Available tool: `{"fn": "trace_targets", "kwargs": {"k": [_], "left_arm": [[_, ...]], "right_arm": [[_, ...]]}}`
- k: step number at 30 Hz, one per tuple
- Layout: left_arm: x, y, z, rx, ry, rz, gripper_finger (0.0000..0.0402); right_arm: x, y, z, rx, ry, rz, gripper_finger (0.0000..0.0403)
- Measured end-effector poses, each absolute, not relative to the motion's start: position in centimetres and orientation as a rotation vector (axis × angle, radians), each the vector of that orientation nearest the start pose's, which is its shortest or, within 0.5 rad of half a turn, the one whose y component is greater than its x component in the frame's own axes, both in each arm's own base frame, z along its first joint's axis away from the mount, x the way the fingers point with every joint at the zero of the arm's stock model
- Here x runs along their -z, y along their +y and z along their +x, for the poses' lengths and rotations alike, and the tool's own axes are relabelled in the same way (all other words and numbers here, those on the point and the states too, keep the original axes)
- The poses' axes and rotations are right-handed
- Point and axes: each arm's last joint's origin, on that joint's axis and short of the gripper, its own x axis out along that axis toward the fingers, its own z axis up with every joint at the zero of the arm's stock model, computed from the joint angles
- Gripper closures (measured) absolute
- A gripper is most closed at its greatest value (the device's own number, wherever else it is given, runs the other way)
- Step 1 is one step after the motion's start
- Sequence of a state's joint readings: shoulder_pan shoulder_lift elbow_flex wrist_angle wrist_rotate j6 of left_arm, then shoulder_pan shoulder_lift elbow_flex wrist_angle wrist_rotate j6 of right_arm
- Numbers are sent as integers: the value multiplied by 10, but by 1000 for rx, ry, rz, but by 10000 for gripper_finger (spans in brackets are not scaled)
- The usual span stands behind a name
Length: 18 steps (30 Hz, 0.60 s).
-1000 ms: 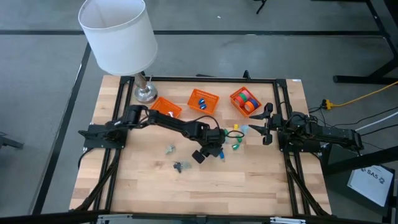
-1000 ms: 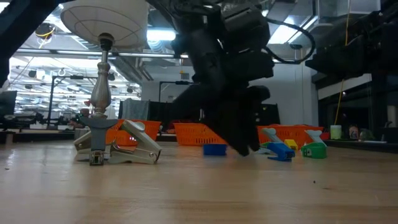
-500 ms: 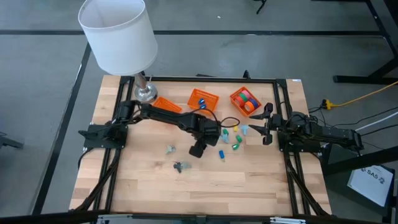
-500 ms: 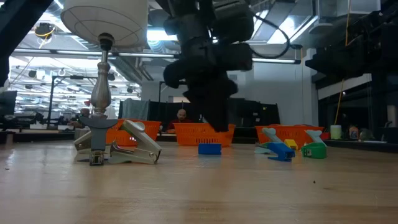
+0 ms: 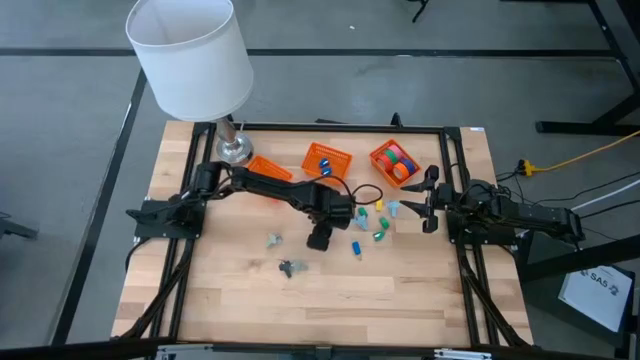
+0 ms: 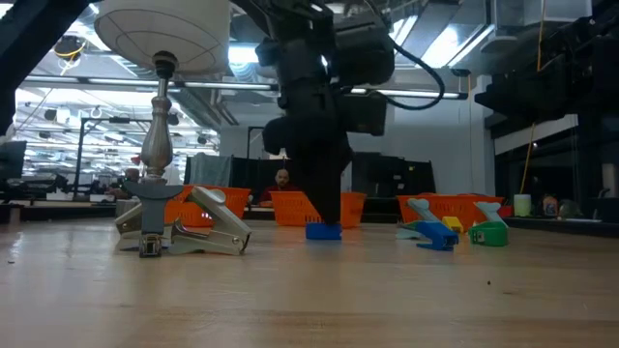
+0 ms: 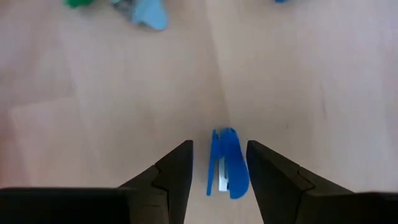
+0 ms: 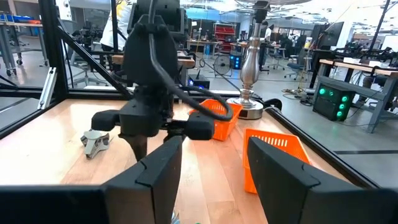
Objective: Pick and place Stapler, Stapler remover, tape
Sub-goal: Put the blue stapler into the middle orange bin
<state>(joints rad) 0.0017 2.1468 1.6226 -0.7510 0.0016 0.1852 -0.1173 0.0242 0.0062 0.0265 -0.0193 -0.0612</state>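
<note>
Wooden bench (image 5: pixel 420 300) w/ white lamp (image 5: pixel 190 55) at back-left corner. Three orange baskets (image 5: pixel 328 160) along far side; tape (image 5: pixel 399 162) rolls in rightmost one. Left pincer (image 7: pixel 219 177) mid-bench, pointing down, fingers apart either side of small blue stapler (image 7: pixel 227 163), not gripping it. Right pincer (image 5: pixel 428 200) at right edge, open, holding nothing.

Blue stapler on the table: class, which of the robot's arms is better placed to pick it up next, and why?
Left. The left gripper hangs open directly over the small blue stapler, one finger on each side. The right gripper waits at the table's right edge, farther from it.
</note>
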Motion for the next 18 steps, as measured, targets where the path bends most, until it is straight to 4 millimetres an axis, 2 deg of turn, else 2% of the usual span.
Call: {"fn": "trace_targets", "kwargs": {"k": [12,18], "left_arm": [[-150,1,432,57,1340,77,255],[-138,0,435,55,1357,78,273]], "right_arm": [[-166,-11,98,99,-5,-62,214],[-166,-11,98,99,-5,-62,214]]}}
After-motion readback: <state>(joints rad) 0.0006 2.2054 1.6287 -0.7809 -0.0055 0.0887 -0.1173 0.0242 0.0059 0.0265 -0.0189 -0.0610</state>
